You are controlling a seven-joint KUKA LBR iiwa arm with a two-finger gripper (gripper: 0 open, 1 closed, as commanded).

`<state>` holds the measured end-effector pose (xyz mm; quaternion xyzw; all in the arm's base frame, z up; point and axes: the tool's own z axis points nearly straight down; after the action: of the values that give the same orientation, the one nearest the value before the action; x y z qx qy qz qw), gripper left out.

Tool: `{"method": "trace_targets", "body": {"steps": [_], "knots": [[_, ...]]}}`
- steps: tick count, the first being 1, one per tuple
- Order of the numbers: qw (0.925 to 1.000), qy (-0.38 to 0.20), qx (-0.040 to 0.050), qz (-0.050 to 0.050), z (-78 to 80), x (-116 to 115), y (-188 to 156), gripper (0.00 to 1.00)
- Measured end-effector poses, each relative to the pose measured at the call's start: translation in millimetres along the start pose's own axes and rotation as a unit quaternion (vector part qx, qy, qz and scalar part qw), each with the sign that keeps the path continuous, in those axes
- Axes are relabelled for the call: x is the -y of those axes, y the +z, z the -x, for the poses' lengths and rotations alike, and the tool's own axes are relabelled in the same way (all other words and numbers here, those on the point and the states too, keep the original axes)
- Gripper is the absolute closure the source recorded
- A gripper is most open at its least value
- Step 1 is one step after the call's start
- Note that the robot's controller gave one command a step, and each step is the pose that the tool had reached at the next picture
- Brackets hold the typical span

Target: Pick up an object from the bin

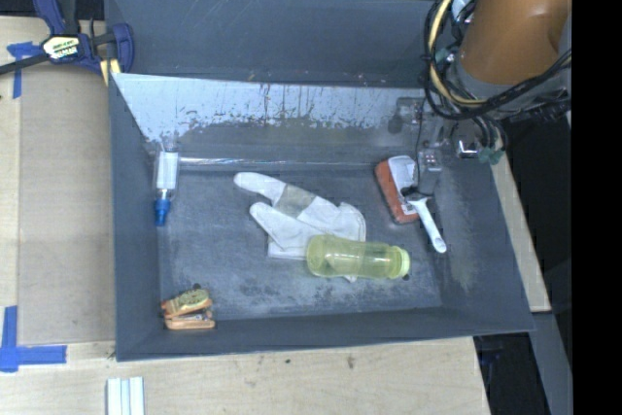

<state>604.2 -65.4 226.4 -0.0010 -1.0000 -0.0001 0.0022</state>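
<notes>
red-brown block (390, 190) lies at the right of the bin (292, 24), touching a white brush (432, 233); the gripper (425, 173) hangs just over it, seemingly placed for a grab, though whether open or closed i cannot tell.

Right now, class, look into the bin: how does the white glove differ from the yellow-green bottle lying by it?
The white glove is opaque; the yellow-green bottle is see-through. The glove is flat and limp, with fingers spread toward the upper left; the bottle is a rounded cylinder on its side. The bottle overlaps the glove's lower edge, so the glove lies beneath. Both rest in the middle of the bin, touching.
</notes>
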Motion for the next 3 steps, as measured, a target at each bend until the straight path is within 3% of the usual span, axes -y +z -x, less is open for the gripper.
{"method": "trace_targets", "body": {"steps": [1, 2, 3], "knots": [[1.0000, -0.001, 0.0043, 0.000, 1.3, 0, -5, 0.00], [0.9992, -0.039, 0.0064, -0.001, 2.9, -16, 41, 0.00], [0.9946, -0.104, 0.0044, -0.001, -4.7, -56, 101, 0.00]]}}
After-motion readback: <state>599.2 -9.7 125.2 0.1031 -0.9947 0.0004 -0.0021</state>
